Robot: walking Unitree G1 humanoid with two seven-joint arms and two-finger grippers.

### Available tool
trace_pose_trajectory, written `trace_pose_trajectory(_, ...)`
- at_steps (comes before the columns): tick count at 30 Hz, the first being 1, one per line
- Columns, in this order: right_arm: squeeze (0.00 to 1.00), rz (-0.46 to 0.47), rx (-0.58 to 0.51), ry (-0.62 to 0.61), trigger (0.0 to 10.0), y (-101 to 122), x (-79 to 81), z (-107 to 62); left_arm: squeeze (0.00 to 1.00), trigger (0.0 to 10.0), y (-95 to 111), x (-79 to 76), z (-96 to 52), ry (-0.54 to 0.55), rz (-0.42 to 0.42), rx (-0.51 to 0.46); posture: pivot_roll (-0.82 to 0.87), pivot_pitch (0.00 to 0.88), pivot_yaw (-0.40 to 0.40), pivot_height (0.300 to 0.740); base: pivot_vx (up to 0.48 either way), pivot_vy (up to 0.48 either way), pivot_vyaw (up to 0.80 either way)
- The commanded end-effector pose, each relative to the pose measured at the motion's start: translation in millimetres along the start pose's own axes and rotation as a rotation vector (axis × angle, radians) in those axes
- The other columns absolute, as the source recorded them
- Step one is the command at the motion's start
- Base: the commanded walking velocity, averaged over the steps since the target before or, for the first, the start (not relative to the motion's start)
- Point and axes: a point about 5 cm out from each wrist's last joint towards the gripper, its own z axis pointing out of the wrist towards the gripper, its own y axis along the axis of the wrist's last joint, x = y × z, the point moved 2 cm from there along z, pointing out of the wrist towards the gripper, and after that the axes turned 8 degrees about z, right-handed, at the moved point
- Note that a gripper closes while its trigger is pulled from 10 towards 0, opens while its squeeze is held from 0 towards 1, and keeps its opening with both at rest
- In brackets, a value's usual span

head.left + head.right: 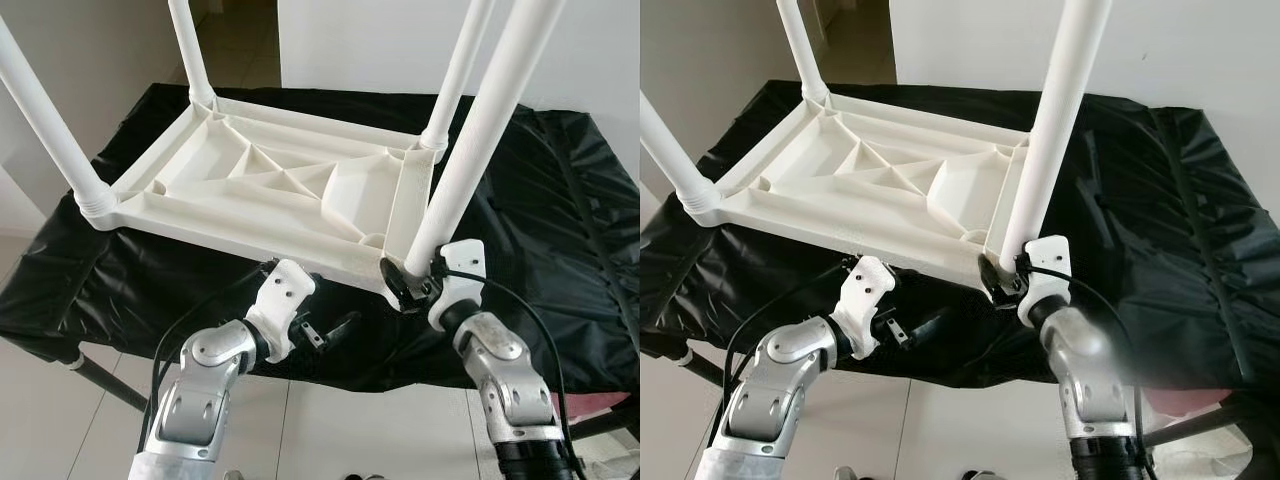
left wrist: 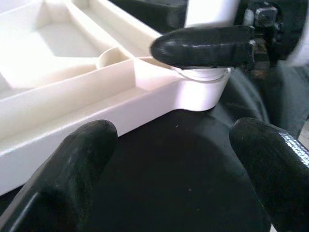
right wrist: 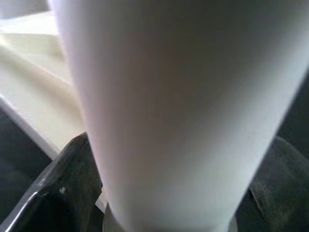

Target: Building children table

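Right gripper on the last leg

So the white tabletop (image 1: 270, 185) lay upside down on the black-covered table (image 1: 560, 230), legs pointing up. At its near right corner the right gripper (image 1: 410, 285) had its fingers clamped round the foot of the near leg (image 1: 480, 130), right where that leg met its corner socket. The leg's long axis ran up and slightly away from the robot (a little tilted, by my eye), so any twist or push would go along that line. The left gripper (image 1: 325, 335), fingers (image 2: 72, 164) spread and empty, hovered just beside the tabletop's near edge, left of that corner, the nearer of the two.
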Motion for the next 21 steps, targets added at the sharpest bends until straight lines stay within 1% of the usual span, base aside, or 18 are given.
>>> trace_pose_trajectory(1,0.00,-0.014,0.007,0.138,10.0,1.0,9.2,9.0,0.00,10.0,-6.9,7.0,1.3,0.124,0.013,0.039,-0.02,0.094,0.027,0.740,0.000,0.000,0.00)
trace_pose_trajectory(2,0.00,-0.030,0.013,0.166,10.0,1.1,9.9,11.0,0.00,10.0,-7.0,6.8,1.7,0.122,0.017,0.040,-0.02,0.092,0.025,0.740,0.000,0.000,0.00)
trace_pose_trajectory(5,0.00,-0.037,0.018,0.189,10.0,0.7,10.4,12.3,0.00,10.0,-6.7,6.8,2.1,0.121,0.019,0.039,-0.02,0.090,0.023,0.740,0.000,0.000,0.00)
trace_pose_trajectory(7,0.00,-0.049,0.025,0.240,10.0,-0.4,12.8,16.1,0.00,10.0,-6.0,8.8,2.5,0.126,0.025,0.036,-0.02,0.081,0.018,0.740,0.000,0.000,0.00)
trace_pose_trajectory(13,0.00,-0.057,0.030,0.296,9.9,-4.9,14.7,18.8,0.00,10.0,-5.9,12.4,2.1,0.147,0.034,0.037,-0.01,0.070,0.010,0.740,0.000,0.000,0.00)
trace_pose_trajectory(14,0.00,-0.058,0.029,0.313,4.7,-6.8,15.0,18.4,0.00,10.0,-6.1,12.8,1.5,0.151,0.034,0.037,-0.01,0.070,0.010,0.740,0.000,0.000,0.00)
trace_pose_trajectory(15,0.00,-0.056,0.031,0.326,2.0,-8.6,14.9,18.0,0.00,10.0,-6.3,12.7,1.0,0.153,0.031,0.036,-0.01,0.066,0.007,0.740,0.000,0.000,0.00)
trace_pose_trajectory(16,0.00,-0.056,0.031,0.326,2.0,-8.6,14.9,18.0,0.00,10.0,-6.3,12.7,1.0,0.153,0.031,0.036,-0.01,0.066,0.007,0.740,0.000,0.000,0.00)
trace_pose_trajectory(17,0.00,-0.055,0.035,0.334,0.0,-10.5,13.9,17.8,0.00,10.0,-6.6,12.6,0.9,0.154,0.032,0.035,-0.01,0.065,0.004,0.740,0.000,0.000,0.00)
trace_pose_trajectory(21,0.00,-0.049,0.048,0.329,0.0,-14.4,9.0,16.6,0.00,10.0,-7.5,12.9,1.0,0.157,0.034,0.036,-0.01,0.059,0.005,0.740,0.000,0.000,0.00)
